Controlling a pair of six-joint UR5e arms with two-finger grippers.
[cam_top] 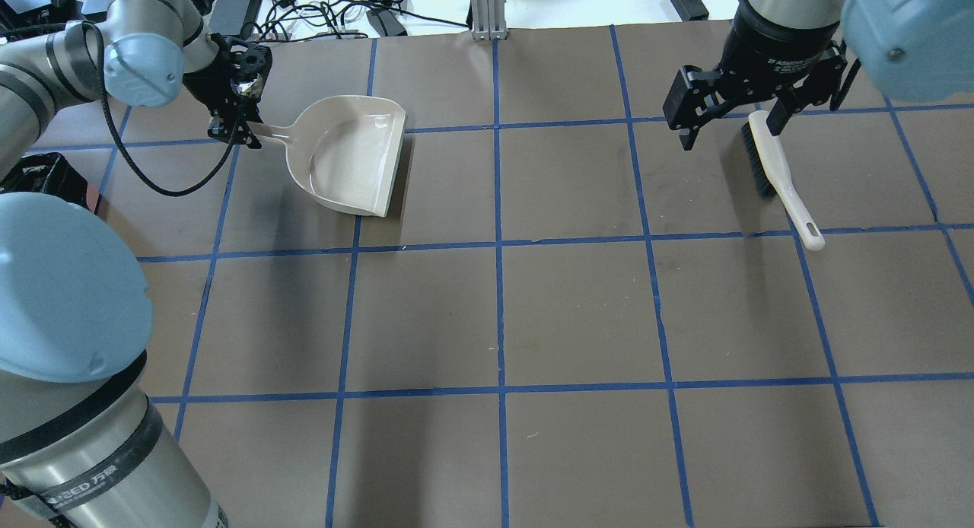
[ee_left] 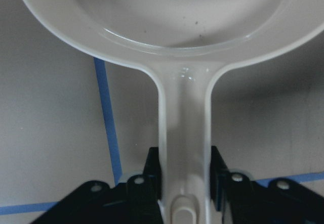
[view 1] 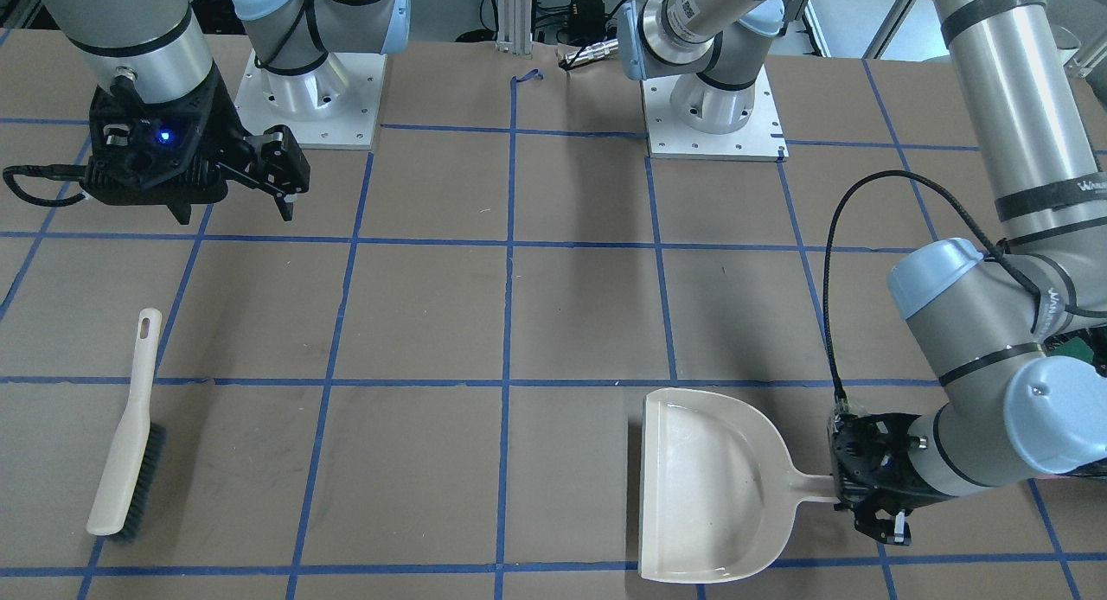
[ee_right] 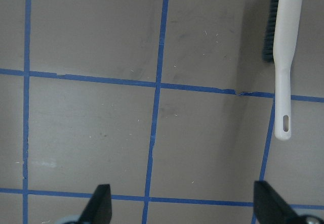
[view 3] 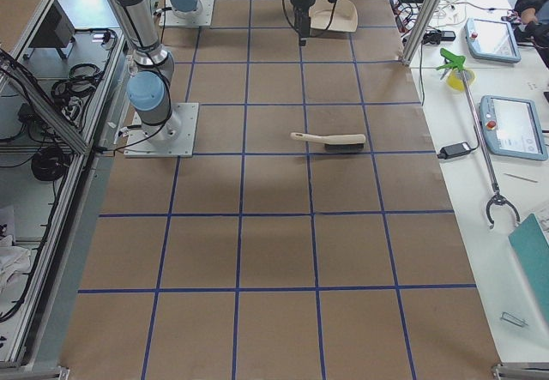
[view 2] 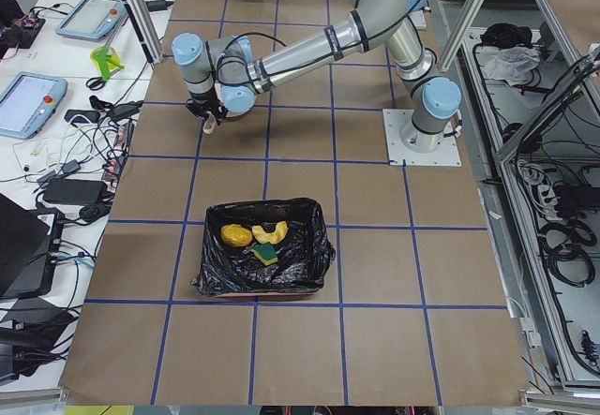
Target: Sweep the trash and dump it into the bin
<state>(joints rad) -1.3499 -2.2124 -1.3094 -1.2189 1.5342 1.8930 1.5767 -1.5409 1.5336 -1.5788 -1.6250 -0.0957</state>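
The bin, a pink box lined with a crinkly black bag, stands well apart from the dustpan, out past its handle side, with a stretch of blue-taped brown surface between them. The trash lies inside the bag: a golden-brown potato, a yellow curved piece and a green-backed piece close together; the pale slice cannot be told apart there. The left end effector is at the far end of the dustpan's handle from the pan, its two fingers pressed against either side of the handle, so it is clamped on the dustpan, which is held up above the surface. That puts the bin well away from this end effector, with the left arm's own wrist and forearm reaching in over the surface from the robot's side. The right end effector hangs raised above the surface, well off the dustpan's open mouth side, its fingers spread wide and holding nothing. The brush lies flat on that same side, well apart from the dustpan, bristles dark, pale handle free; in the right wrist view it sits off to one side, not between the fingers.
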